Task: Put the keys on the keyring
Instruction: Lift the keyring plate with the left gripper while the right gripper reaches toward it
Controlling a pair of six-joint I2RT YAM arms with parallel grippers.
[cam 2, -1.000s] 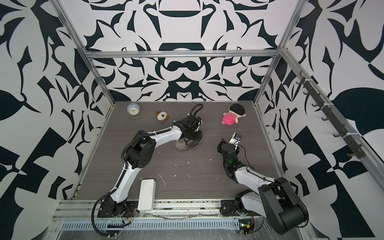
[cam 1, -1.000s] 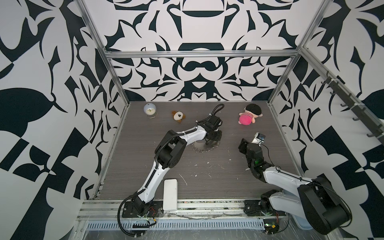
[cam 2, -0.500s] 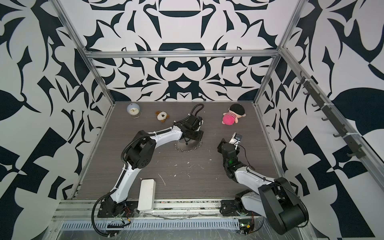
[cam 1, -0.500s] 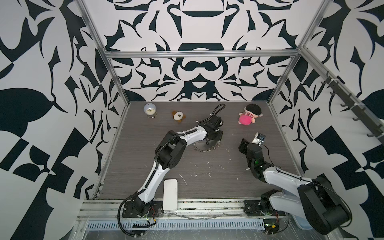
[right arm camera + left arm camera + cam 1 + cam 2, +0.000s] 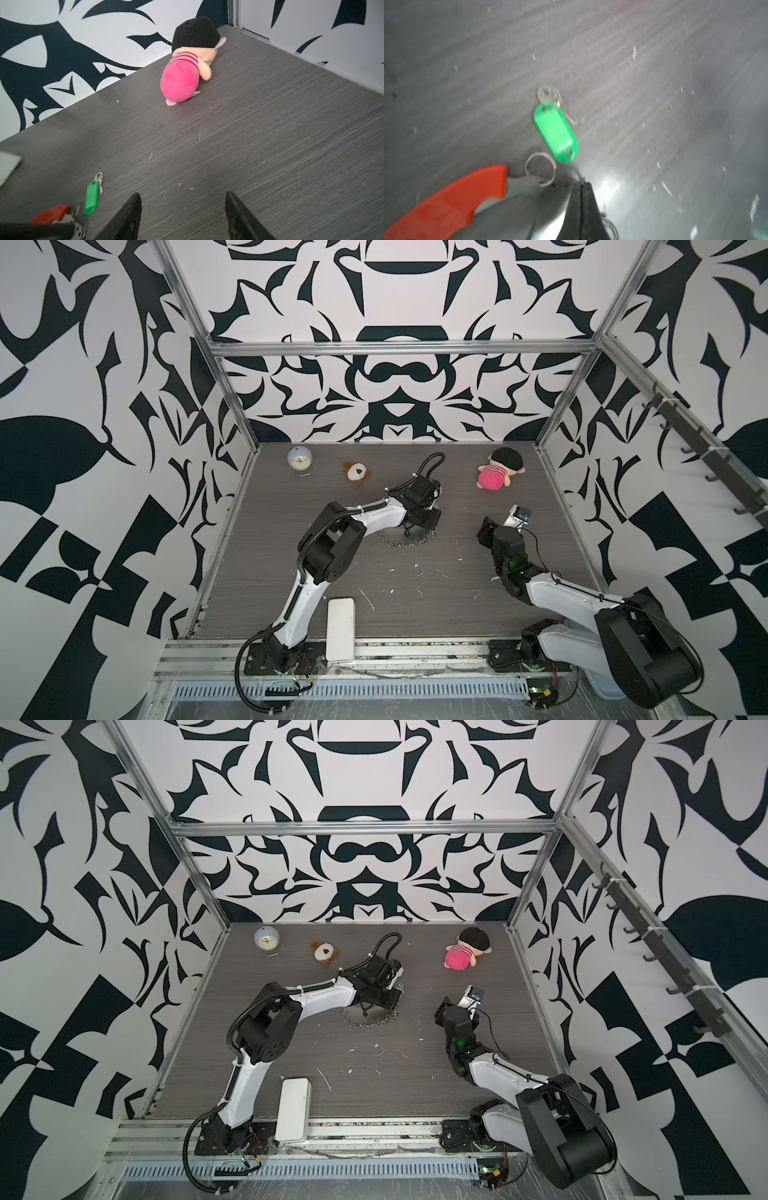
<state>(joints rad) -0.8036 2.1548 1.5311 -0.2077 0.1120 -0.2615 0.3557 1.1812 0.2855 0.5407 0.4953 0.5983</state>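
Near the frame's centre, the keyring (image 5: 370, 1021) is seen lying on the table (image 5: 395, 1085), just below the left gripper (image 5: 366, 1010); a pink doll (image 5: 459, 960) is placed upper right.

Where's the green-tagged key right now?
In the left wrist view the green-tagged key lies on the table beside the keyring's split ring, just ahead of the left gripper's closed tips.

Both arms look like the same build on my feed: left arm (image 5: 376, 516) and right arm (image 5: 569, 599) have white link shells, black joint housings (image 5: 328, 549) and black base plates (image 5: 266, 659) at lower frame. A black corrugated cable (image 5: 430, 460) arcs above the left wrist. Green LED (image 5: 515, 562) is lit on the right forearm. On the right gripper (image 5: 182, 194), the fingers (image 5: 124, 218) are matte black and tapered.
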